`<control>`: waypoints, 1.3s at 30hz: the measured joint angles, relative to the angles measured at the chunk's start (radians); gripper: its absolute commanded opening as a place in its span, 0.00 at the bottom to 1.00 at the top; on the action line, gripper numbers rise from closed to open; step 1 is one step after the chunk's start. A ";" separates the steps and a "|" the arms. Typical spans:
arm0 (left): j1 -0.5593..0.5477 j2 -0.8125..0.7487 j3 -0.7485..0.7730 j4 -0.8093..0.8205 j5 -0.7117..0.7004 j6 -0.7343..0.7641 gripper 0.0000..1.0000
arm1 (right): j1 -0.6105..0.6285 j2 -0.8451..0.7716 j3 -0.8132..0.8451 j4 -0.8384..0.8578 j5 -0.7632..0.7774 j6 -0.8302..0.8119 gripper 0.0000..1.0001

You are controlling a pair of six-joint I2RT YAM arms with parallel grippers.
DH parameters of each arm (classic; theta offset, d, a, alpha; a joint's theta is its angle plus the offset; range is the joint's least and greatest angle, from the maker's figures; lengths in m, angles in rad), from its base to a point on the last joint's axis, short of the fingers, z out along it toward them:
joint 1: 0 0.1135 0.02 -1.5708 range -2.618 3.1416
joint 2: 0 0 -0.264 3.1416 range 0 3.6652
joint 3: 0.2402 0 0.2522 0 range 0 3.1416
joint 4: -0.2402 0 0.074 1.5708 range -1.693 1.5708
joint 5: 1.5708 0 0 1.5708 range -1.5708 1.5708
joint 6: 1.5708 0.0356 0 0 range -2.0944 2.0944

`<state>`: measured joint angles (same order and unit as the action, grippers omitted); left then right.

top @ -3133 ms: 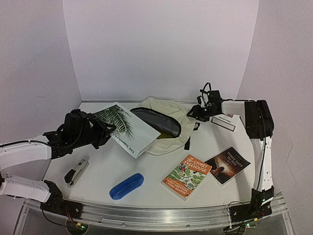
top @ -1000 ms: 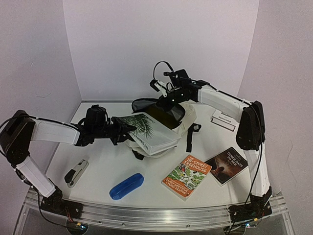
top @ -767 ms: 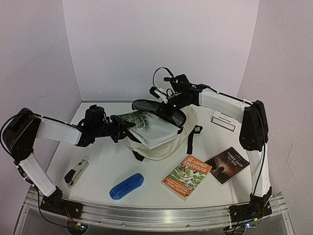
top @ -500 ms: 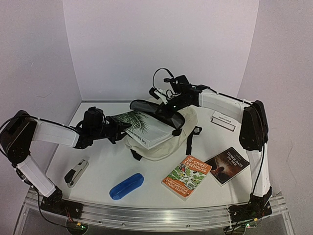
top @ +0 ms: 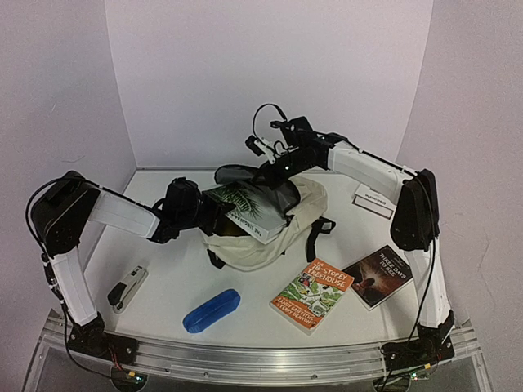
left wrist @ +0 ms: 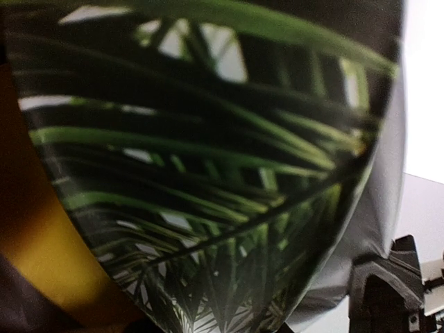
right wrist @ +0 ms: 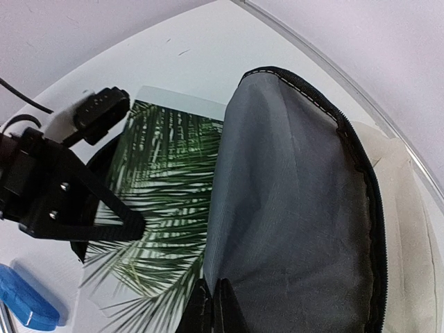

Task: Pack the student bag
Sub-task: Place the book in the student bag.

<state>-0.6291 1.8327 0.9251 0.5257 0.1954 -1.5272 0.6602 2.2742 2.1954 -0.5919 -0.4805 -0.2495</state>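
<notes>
The student bag (top: 263, 238), cream with a black zipper, lies mid-table with its mouth held up. My right gripper (top: 274, 169) is shut on the bag's grey-lined upper flap (right wrist: 291, 208), its fingertips (right wrist: 214, 306) pinching the flap's edge. A white book with a palm-leaf cover (top: 245, 204) is partly inside the mouth, under the flap. My left gripper (top: 212, 214) is shut on the book's near-left edge; one black finger (right wrist: 114, 215) lies across the cover. In the left wrist view the palm-leaf cover (left wrist: 208, 173) fills the frame, with yellow lining (left wrist: 41, 257) at left and my own fingers hidden.
A blue pencil case (top: 212, 309) and a stapler (top: 128, 287) lie near the front left. An orange paperback (top: 312, 295) and a dark paperback (top: 380, 275) lie front right. A small white box (top: 377, 200) sits at the back right. A black strap (top: 319, 231) trails from the bag's right side.
My left gripper has pushed the palm-leaf book rightward, deeper under the flap, and the bag has bunched up around it. My right gripper has kept the flap raised.
</notes>
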 measured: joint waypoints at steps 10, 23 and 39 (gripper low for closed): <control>-0.014 0.172 0.125 0.087 -0.038 -0.019 0.01 | 0.020 0.017 0.017 -0.007 -0.061 0.035 0.00; -0.023 0.310 0.302 0.054 -0.114 -0.036 0.56 | 0.011 0.018 0.024 -0.003 -0.101 0.003 0.00; -0.019 0.224 0.252 -0.178 -0.100 -0.019 0.25 | -0.010 0.067 0.096 -0.008 -0.157 0.020 0.00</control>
<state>-0.6483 2.0563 1.1767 0.3476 0.0956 -1.5461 0.6506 2.3413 2.2910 -0.5996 -0.6378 -0.2298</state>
